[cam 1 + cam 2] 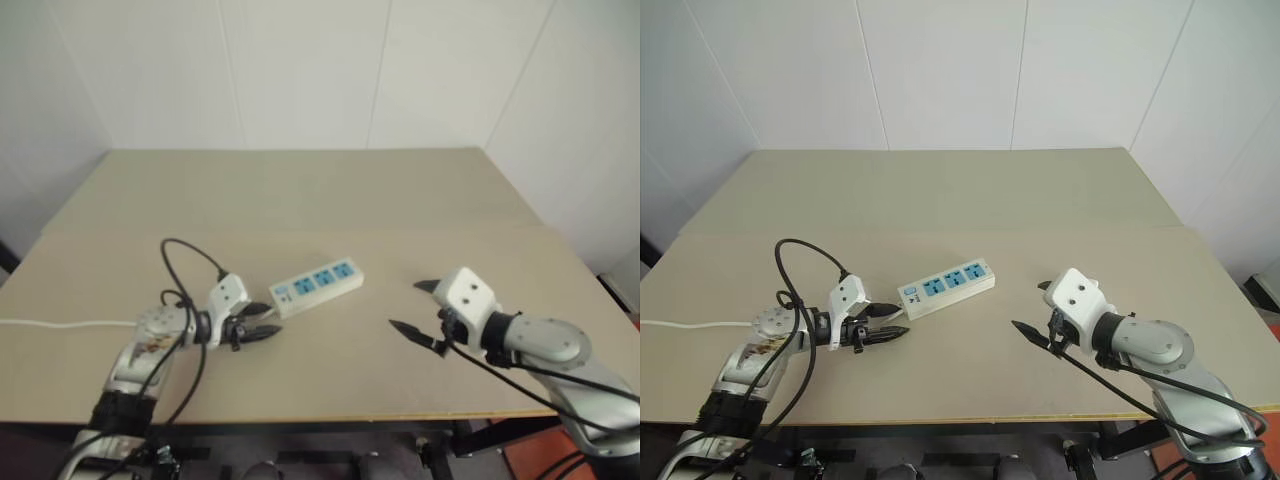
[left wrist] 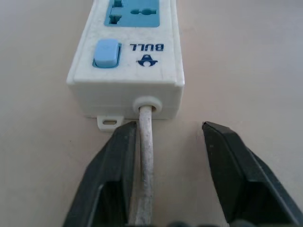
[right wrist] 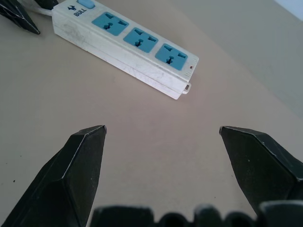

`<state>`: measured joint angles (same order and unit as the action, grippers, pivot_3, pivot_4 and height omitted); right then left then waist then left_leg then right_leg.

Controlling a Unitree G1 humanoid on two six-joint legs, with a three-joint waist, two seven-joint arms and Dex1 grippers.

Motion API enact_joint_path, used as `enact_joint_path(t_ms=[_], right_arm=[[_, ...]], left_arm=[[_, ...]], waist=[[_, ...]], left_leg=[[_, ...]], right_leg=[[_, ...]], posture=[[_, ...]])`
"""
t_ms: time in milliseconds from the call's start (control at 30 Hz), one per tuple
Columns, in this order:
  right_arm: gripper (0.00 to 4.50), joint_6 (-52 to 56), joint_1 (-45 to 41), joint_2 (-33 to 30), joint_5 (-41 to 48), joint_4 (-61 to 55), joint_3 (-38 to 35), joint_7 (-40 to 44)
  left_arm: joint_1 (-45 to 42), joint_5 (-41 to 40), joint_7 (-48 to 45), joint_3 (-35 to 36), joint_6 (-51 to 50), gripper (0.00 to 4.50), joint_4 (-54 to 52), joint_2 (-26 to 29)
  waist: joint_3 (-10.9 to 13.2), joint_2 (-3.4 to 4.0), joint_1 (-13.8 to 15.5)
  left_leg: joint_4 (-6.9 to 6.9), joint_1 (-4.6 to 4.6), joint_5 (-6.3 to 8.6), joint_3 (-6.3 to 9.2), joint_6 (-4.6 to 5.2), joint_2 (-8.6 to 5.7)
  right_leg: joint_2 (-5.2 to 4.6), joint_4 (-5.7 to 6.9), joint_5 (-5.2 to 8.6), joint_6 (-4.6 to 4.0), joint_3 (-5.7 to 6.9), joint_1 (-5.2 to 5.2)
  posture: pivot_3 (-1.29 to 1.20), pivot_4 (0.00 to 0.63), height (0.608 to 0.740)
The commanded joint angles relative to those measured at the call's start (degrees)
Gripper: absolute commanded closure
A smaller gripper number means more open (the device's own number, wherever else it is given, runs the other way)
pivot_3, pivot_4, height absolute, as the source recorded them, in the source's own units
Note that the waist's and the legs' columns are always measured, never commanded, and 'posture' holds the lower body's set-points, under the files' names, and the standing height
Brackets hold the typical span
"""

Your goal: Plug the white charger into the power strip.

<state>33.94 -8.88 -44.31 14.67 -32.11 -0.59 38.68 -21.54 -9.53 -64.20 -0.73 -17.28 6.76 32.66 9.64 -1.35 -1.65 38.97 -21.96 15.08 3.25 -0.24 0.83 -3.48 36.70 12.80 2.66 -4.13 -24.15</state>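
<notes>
From where I'm driving this, the power strip [image 1: 316, 285] is white with three light blue sockets in a row, a light blue switch button [image 2: 105, 53] at the cord end, and dark blue "BULL" lettering next to it. There are some grey scuff marks on the white casing. Its cord [image 2: 146, 161] is off-white, a bit grubby. The bench [image 1: 970, 200] is a plain matte beige, no pattern at all. My left gripper [image 1: 262, 321] and right gripper [image 1: 416, 307] both have white housings and black fingers. The walls behind are white panels with thin grey seams.
</notes>
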Motion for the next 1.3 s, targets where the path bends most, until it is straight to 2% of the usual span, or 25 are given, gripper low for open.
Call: enact_joint_path(t_ms=[33,100,133,200,267,367,467,833,1000,1300], right_arm=[[0.00,-1.4,0.2,-0.1,-0.3,-1.7,-1.7,-0.3],[0.00,-1.3,0.5,0.0,-0.3,-1.9,-2.0,-0.6],[0.00,-1.3,0.7,0.0,-0.3,-1.9,-2.1,-0.7],[0.00,-1.3,0.9,0.1,-0.3,-2.0,-2.1,-0.8],[0.00,-1.4,1.1,0.1,-0.1,-2.1,-2.2,-0.7],[0.00,-2.4,1.2,0.4,0.2,-1.9,-2.2,-0.3],[0.00,-2.3,0.5,0.8,0.5,-1.8,-1.5,-0.2],[0.00,-1.0,2.9,1.3,-0.3,-3.9,-2.9,-2.5],[0.00,-0.2,3.7,1.5,-0.2,-5.0,-3.1,-3.7],[0.00,0.8,5.0,2.1,-0.7,-6.7,-3.0,-5.2]], left_arm=[[-0.3,-4.5,-3.1,3.4,2.2,0.66,-2.3,2.9],[-0.3,-7.3,-5.8,4.9,3.0,0.13,-2.6,4.4],[-0.4,-9.1,-6.7,6.1,3.4,0.02,-2.9,4.8],[-0.9,-11.9,-8.2,7.5,3.6,0.02,-2.8,5.4],[-1.3,-11.1,-8.4,7.4,6.8,0.02,-1.2,5.7],[-2.4,-6.7,-3.1,7.3,20.1,0.02,4.8,2.2],[-5.8,-9.8,-3.8,8.6,28.2,0.02,14.6,-3.9],[-8.7,-8.1,-4.2,7.3,37.5,0.02,31.6,-10.0],[-9.6,-7.4,-5.5,6.2,38.0,0.02,35.4,-10.3],[-12.0,-4.1,-1.9,4.8,40.2,0.02,41.9,-12.3]], waist=[[0.0,0.00,-0.1],[0.0,0.00,-0.2],[0.0,0.00,-0.3],[0.0,0.00,-0.3],[0.0,0.00,-0.3],[0.0,0.01,-0.1],[0.0,-0.02,0.6],[0.0,-0.03,0.7],[0.0,-0.03,0.6],[-0.1,-0.03,0.9]], left_leg=[[-0.01,0.01,0.00,-0.01,0.00,0.00],[-0.01,0.00,0.00,-0.01,0.00,0.00],[-0.01,0.01,0.00,-0.01,0.00,0.00],[-0.01,0.01,0.00,-0.01,0.00,0.01],[-0.01,0.02,0.00,-0.01,0.00,0.01],[-0.01,0.04,0.00,-0.02,0.00,0.00],[0.01,0.06,0.00,-0.04,0.00,-0.02],[0.02,0.01,0.00,-0.02,0.01,-0.02],[0.02,0.00,0.00,-0.02,0.01,-0.02],[0.03,0.04,0.00,-0.01,0.00,-0.04]], right_leg=[[0.00,0.00,0.00,-0.01,0.00,0.00],[0.00,-0.01,0.01,-0.01,0.00,0.00],[0.00,-0.01,0.01,-0.01,0.00,0.00],[0.00,-0.01,0.01,-0.01,0.00,0.01],[0.00,-0.01,0.01,-0.01,0.00,0.01],[-0.01,-0.03,0.01,-0.01,0.00,0.03],[-0.02,-0.04,0.00,-0.02,0.00,0.08],[0.00,-0.04,0.00,-0.02,0.00,0.04],[0.01,-0.03,0.00,-0.02,0.00,0.03],[-0.01,-0.04,0.00,-0.01,0.00,0.10]], posture=[[0.00,0.150,0.740],[0.00,0.150,0.740],[0.00,0.150,0.740],[0.00,0.150,0.740],[0.00,0.150,0.740],[0.00,0.150,0.740],[0.00,0.150,0.740],[0.00,0.150,0.740],[0.00,0.150,0.740],[0.00,0.150,0.740]])
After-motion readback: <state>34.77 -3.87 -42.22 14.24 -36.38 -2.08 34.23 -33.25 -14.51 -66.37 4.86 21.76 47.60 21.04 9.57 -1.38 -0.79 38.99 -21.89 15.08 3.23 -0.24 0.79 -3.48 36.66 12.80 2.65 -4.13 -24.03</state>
